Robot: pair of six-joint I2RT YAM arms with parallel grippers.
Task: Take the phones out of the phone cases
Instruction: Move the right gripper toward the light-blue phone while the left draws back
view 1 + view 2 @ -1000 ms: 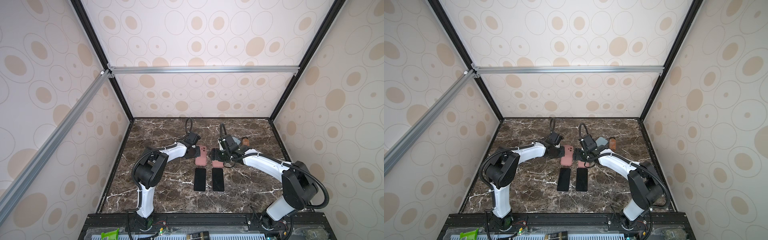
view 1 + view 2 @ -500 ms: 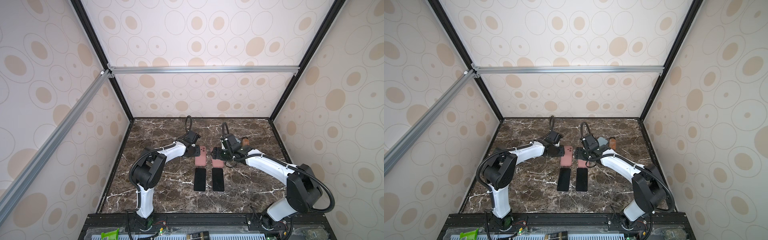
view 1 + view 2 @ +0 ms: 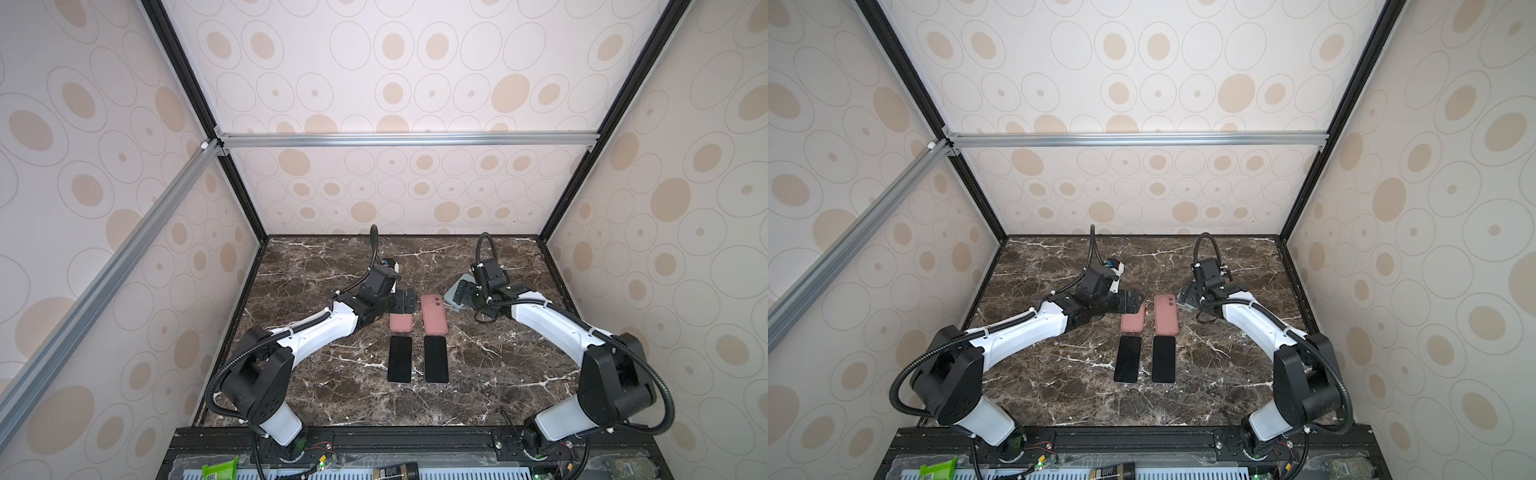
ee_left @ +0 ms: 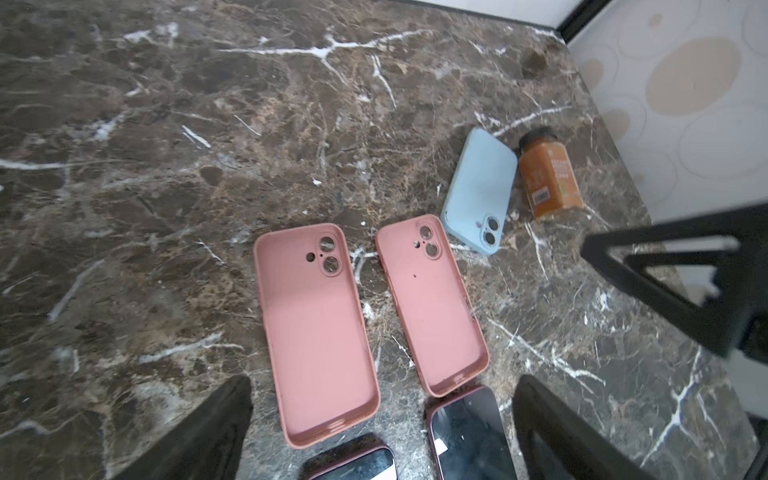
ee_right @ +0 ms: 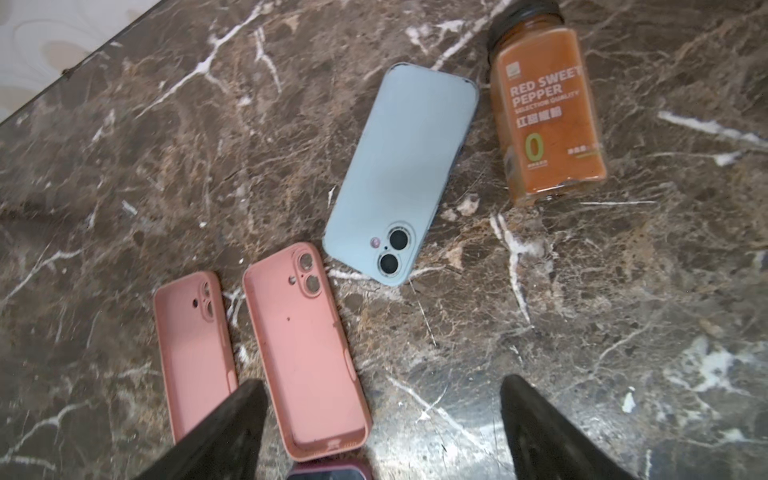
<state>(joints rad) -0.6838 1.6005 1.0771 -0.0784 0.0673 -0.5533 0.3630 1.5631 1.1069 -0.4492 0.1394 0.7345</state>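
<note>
A light blue phone case (image 5: 399, 174) lies back up at the right rear of the table, with the phone's camera lenses (image 5: 392, 251) showing through it. In a top view it (image 3: 452, 294) peeks out under my right gripper (image 3: 463, 293), which hovers open and empty above it. Two empty pink cases (image 4: 316, 332) (image 4: 432, 307) lie side by side mid-table. Two bare black phones (image 3: 400, 365) (image 3: 436, 365) lie in front of them. My left gripper (image 3: 405, 301) hangs open and empty over the far end of the left pink case (image 3: 401, 323).
An orange spice jar (image 5: 544, 116) lies on its side just beyond the blue case. The marble table (image 3: 324, 270) ends at black frame posts and patterned walls on three sides. The right gripper's black finger (image 4: 665, 270) juts into the left wrist view.
My left gripper has opened and let go of the left pink case, which now lies flat. My right gripper has drawn back rightward to above the blue case and opened wider.
</note>
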